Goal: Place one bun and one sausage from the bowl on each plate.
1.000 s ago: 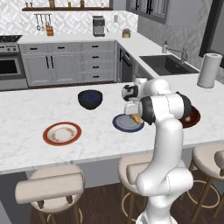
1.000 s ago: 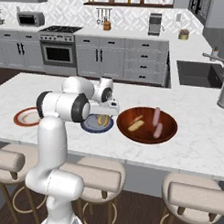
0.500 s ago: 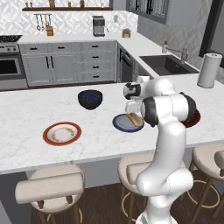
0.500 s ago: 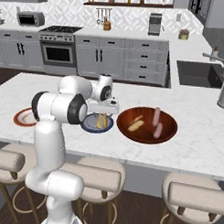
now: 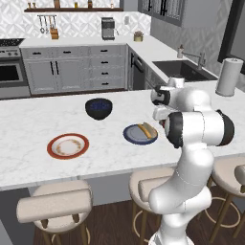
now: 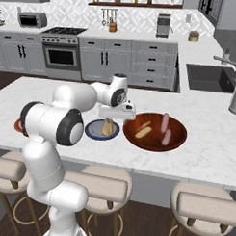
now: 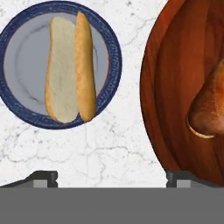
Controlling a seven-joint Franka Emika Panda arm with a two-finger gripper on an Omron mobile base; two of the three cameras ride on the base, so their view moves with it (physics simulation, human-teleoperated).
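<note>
- Slate-blue round plate with a darker rim (image 7: 114,65) (image 5: 130,135) (image 6: 93,130) lies on the white marble counter (image 5: 28,124) (image 6: 210,157) (image 7: 127,144), bearing one split tan bun (image 7: 70,68) (image 5: 146,129) (image 6: 108,128), pale cut face and browner crust both showing in the hand view.
- Touches nothing but the plate, that bun; lies with its ends on the rim.
- Just beside the blue plate, apart from it, sits the large shallow reddish-brown round bowl (image 6: 177,143) (image 7: 170,87), broader than the plate.
- Holds, in the right base view, another bun (image 6: 143,132) and two pinkish sausages (image 6: 164,122) (image 6: 166,137); a browned bun end (image 7: 208,116) shows in the hand view.
- Above the stretch of counter between plate and bowl hangs the white two-finger gripper (image 6: 117,111) (image 7: 112,180), jaws spread wide with nothing between them.
- Dark finger tips (image 7: 43,178) stand far apart at the bottom of the hand view, one below the plate, the other over the bowl's edge.
- Well apart to the left in the left base view lies the white round plate with an orange-red rim (image 5: 50,149), nothing resting on it.
- Behind and between the two plates stands a smaller, deeper dark blue-black bowl (image 5: 99,107).
- Along the near side of the counter stand cushioned tan stools (image 5: 55,206) (image 6: 208,207).
</note>
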